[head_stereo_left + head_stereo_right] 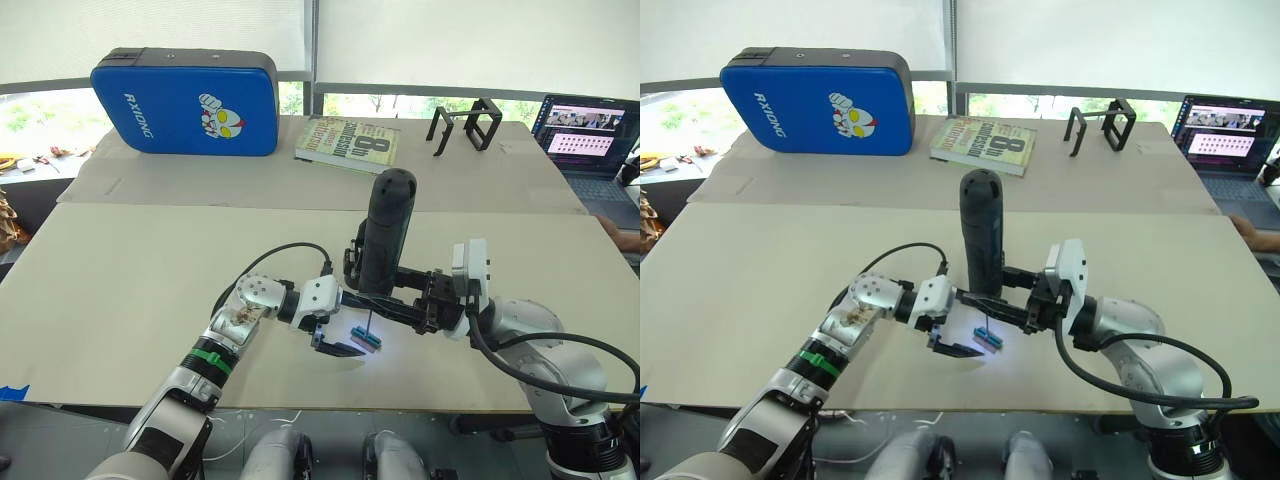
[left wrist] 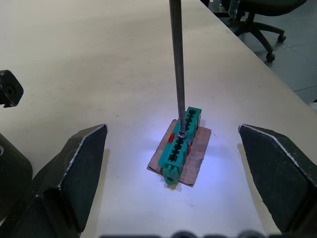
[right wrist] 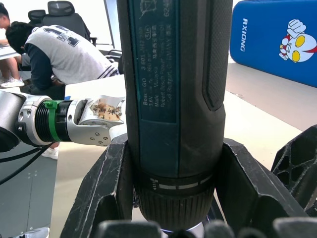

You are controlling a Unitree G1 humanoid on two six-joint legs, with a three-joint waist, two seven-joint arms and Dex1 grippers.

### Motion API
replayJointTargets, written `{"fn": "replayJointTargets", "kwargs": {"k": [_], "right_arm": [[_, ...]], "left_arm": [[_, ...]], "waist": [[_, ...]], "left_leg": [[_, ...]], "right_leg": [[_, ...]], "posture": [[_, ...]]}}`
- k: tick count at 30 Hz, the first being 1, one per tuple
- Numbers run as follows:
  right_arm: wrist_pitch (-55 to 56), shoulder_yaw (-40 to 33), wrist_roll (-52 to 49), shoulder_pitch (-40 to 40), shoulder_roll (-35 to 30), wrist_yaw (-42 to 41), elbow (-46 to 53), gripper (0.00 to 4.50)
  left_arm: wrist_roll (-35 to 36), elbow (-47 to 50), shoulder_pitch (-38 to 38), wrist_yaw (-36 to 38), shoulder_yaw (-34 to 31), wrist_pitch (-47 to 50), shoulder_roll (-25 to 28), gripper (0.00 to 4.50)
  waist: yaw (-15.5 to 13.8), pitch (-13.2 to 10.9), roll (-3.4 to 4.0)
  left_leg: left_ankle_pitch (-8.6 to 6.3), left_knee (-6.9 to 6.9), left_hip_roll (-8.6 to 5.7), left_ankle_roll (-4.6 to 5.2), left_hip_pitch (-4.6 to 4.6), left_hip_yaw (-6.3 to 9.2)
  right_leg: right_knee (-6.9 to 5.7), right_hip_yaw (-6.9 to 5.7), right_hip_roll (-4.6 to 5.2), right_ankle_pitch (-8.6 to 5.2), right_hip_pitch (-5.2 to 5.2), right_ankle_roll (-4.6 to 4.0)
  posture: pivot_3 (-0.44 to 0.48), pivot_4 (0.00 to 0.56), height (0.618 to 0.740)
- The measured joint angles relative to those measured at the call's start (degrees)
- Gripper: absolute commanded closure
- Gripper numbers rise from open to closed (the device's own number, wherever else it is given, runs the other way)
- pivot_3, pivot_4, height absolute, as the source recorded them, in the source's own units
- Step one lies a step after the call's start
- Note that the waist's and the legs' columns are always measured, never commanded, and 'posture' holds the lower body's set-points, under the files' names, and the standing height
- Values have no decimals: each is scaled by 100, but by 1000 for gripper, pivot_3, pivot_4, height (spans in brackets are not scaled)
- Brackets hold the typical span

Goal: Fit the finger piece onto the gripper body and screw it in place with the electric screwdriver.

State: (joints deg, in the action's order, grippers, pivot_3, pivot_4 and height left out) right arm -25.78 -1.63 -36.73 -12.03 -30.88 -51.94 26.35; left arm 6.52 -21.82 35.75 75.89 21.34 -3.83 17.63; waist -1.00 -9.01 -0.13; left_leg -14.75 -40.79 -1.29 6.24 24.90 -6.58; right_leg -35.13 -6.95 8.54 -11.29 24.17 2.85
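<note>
The electric screwdriver (image 1: 388, 232) stands upright just below the centre of the frame, clenched at its lower end by the right tool (image 3: 171, 198), one finger against either side of the barrel. Its thin metal bit (image 2: 177, 64) points straight down, tip resting on the top of a small green-and-brown block (image 2: 182, 144) that lies on the counter (image 1: 130, 290) in a patch of white light. The left tool (image 2: 173, 163) is released, its two black fingers spread wide to either side of the block without touching it. Toward the upper frame the counter carries a blue case (image 1: 187, 102) at left, a book (image 1: 348, 142) in the middle, a black wire-frame stand (image 1: 467, 126) and a laptop (image 1: 590, 135) at right.
</note>
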Motion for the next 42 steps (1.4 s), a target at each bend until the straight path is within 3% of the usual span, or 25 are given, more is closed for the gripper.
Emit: {"fn": "replayJointTargets", "kwargs": {"k": [36,42], "right_arm": [[7,81,42,-82,3,8,-91,2579],[-80,40,-80,-193,-34,205,129,2579]], "left_arm": [[5,-13,-7,-66,-5,5,52,0],[78,318,-305,-311,-186,303,150,0]], "waist": [[2,0,0],[24,0,0]], "left_leg": [[0,0,0,0,0,0],[0,0,1,0,0,0]], "right_leg": [[0,0,0,0,0,0],[-1,1,0,0,2,0]], "posture": [[0,150,740],[0,150,740]]}}
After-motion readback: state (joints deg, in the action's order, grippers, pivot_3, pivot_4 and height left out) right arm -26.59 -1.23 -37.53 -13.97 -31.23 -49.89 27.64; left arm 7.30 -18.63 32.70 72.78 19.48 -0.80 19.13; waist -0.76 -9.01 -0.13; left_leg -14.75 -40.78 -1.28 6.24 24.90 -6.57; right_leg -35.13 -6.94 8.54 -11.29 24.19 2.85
